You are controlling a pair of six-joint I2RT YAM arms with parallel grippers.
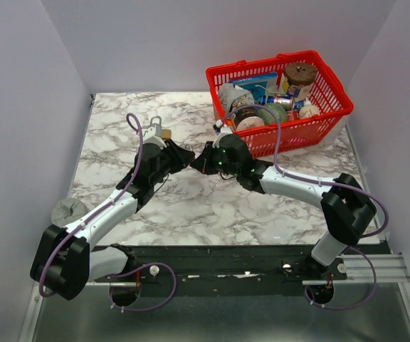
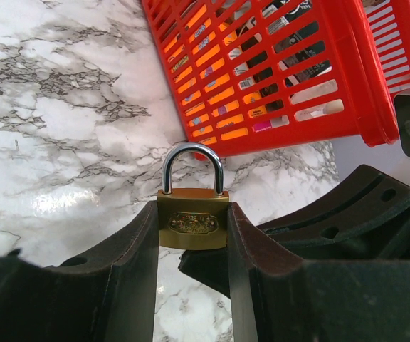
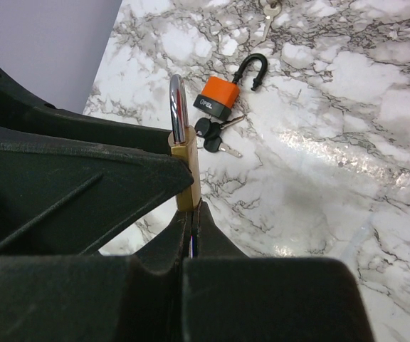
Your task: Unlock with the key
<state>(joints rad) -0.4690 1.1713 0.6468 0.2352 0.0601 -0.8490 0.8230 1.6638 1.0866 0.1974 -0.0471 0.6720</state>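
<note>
Bright, even light; glare patches on the marble tabletop (image 3: 319,146).

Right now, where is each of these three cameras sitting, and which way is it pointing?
Top external: above and behind the arms, looking down on the marble table; both arms, left pincer and right pincer, show.
Left wrist: on the left arm, looking along its pincer's fingers at the brass padlock clamped between them, red basket beyond.
Right wrist: on the right arm, looking past its shut pincer at that padlock edge-on, orange padlock beyond.
Shared: both wrist views show the brass padlock.
</note>
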